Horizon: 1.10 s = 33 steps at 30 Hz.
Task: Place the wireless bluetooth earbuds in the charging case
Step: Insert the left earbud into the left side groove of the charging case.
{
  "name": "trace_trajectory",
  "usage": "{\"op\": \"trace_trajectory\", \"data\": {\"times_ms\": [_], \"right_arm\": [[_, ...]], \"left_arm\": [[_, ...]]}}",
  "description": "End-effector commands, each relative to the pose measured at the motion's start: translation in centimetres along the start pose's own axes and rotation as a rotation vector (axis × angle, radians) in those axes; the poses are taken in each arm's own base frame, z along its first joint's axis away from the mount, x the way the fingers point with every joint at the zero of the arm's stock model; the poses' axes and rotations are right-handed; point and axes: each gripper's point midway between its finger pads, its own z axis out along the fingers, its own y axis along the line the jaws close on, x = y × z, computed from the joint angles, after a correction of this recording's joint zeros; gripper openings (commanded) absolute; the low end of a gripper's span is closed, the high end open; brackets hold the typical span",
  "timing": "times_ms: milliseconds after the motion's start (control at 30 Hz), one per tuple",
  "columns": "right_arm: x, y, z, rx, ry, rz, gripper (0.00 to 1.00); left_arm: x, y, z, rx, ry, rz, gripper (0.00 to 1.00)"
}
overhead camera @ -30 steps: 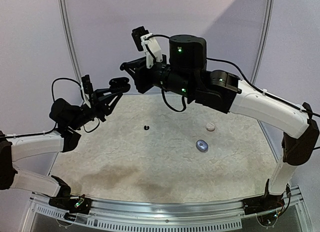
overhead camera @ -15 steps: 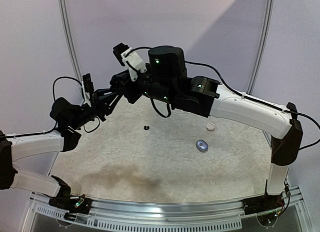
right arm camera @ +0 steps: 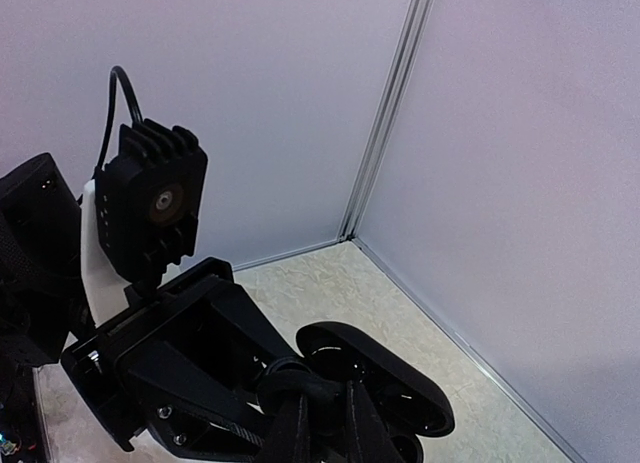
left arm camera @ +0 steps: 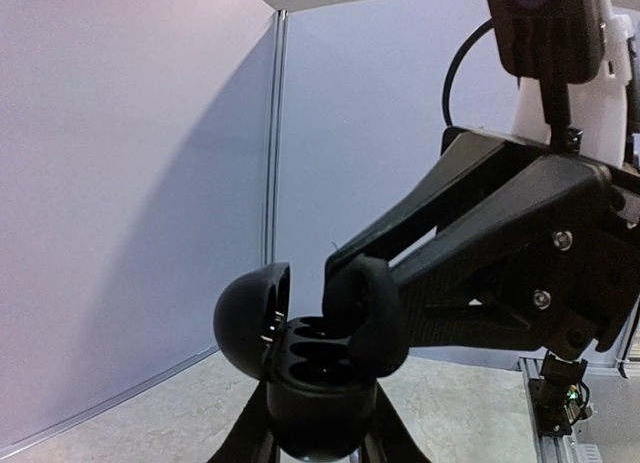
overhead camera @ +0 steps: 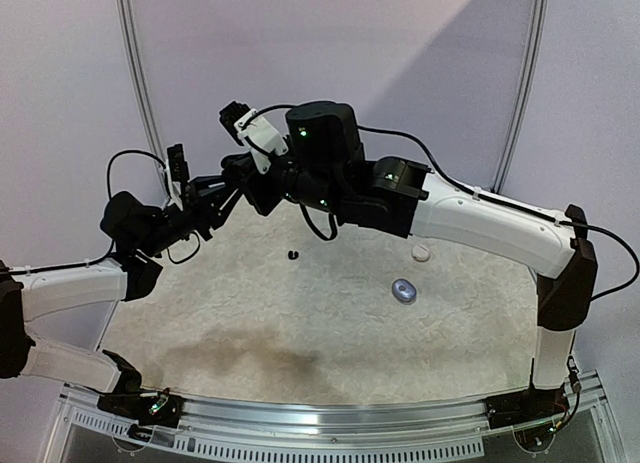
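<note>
My left gripper (overhead camera: 230,186) is raised at the far left and shut on an open black charging case (left arm camera: 315,388), its lid (left arm camera: 250,318) hinged to the left. My right gripper (overhead camera: 246,176) has its fingertips (left arm camera: 365,313) at the case's far socket. Its fingers are closed with a narrow gap in the right wrist view (right arm camera: 325,408); a small black earbud seems pinched there, mostly hidden. The case lid also shows in that view (right arm camera: 395,378). A second black earbud (overhead camera: 293,254) lies on the table. A small whitish rounded case lies to the right.
A small silver-blue rounded case (overhead camera: 404,290) lies on the mat at the right of centre. White walls and a corner post (right arm camera: 385,113) stand behind the table's far edge. Both arms cross above the far left of the table.
My right arm has swung left and slightly down, bringing its fingertips onto the open case. The left arm and the case have held still. The things on the table have not moved.
</note>
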Motion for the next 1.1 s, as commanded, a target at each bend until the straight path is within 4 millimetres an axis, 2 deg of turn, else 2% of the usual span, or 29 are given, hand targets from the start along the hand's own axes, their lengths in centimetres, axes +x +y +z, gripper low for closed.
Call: {"op": "trace_trajectory", "data": {"times_ms": [0, 200, 533, 867, 1000, 1067], "right_arm": [[0.4, 0.0, 0.6, 0.042, 0.012, -0.005, 0.0], [0.4, -0.4, 1.0, 0.071, 0.013, 0.012, 0.0], [3.0, -0.2, 1.6, 0.075, 0.1, -0.01, 0.0], [3.4, 0.6, 1.3, 0.023, 0.129, -0.064, 0.0], [4.2, 0.8, 1.7, 0.021, 0.148, -0.07, 0.0], [4.8, 1.0, 1.8, 0.015, 0.168, -0.071, 0.04]], "left_arm": [[-0.5, 0.2, 0.3, 0.001, 0.0, 0.007, 0.0], [-0.6, 0.2, 0.3, 0.0, 0.001, 0.02, 0.0], [-0.7, 0.3, 0.3, -0.01, -0.005, 0.035, 0.0], [-0.6, 0.2, 0.2, -0.007, -0.001, 0.043, 0.0], [-0.6, 0.0, 0.3, 0.003, 0.002, 0.057, 0.0], [-0.6, 0.1, 0.2, 0.001, 0.002, 0.061, 0.0]]}}
